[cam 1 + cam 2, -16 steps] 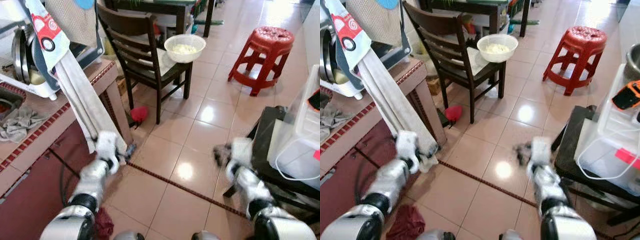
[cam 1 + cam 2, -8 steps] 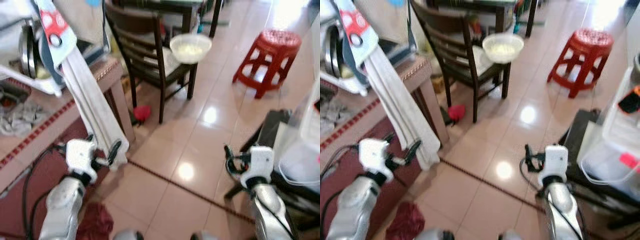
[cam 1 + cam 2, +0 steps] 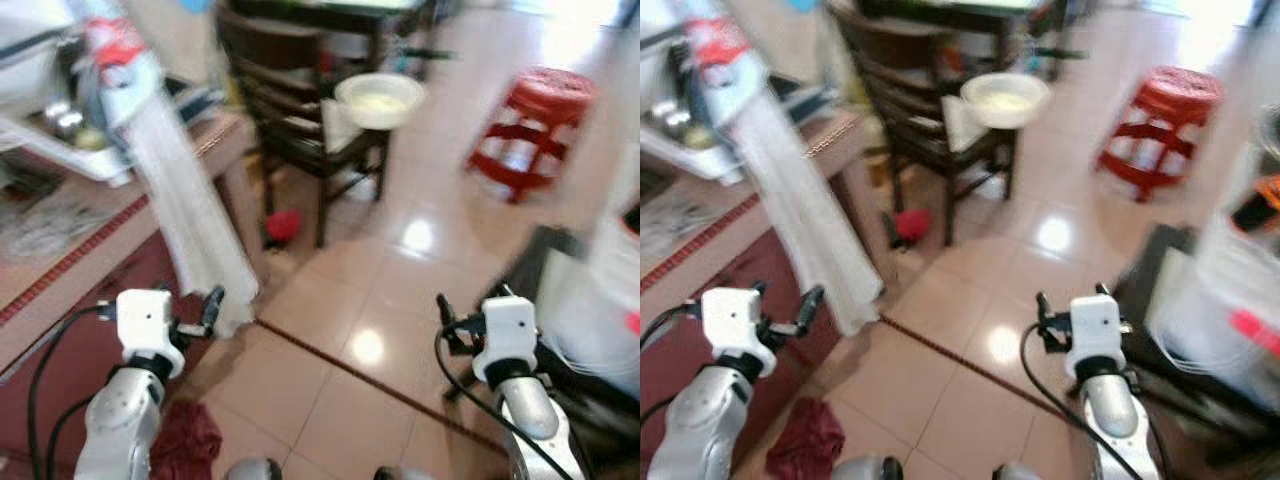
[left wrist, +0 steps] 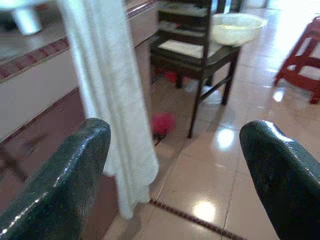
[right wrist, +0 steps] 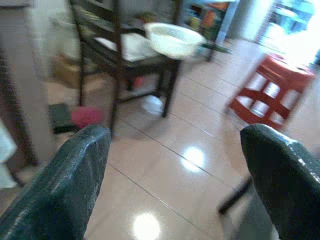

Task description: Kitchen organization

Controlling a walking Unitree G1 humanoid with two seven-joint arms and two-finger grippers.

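**Both grippers raised and empty before a chair carrying a bowl**

A pale bowl (image 3: pixel 379 100) sits on the seat of a dark wooden chair (image 3: pixel 290 120), at the seat's front corner nearest the red plastic stool (image 3: pixel 535 125). The bowl holds a pale, yellowish content that is too blurred to identify. On the tiled floor (image 3: pixel 340 300) beside the chair's legs lies a small red object (image 3: pixel 284 224).

To the robot's left runs a tiled counter (image 3: pixel 70 240) edged with a red-brown strip. A long white towel (image 3: pixel 190 220) hangs down past the counter's end, its lower hem close to the floor. Behind it on the counter stands a white dish rack (image 3: pixel 60 150) with metal ware inside, blurred. A crumpled grey cloth (image 3: pixel 55 220) lies on the counter top. A dark red rag (image 3: pixel 185 440) lies on the floor at the counter's base.

The left gripper (image 4: pixel 175 175) is held up just beside the towel's lower end, fingers (image 4: pixel 65 185) spread wide apart with nothing between them; the bowl is well ahead of it. The right gripper (image 5: pixel 175 175) is likewise held wide open and empty, above bare floor, with the bowl and chair well ahead and the stool off to its right. At the robot's right stands a dark low stand (image 3: pixel 540 270) carrying a translucent container (image 3: pixel 600 300), blurred.
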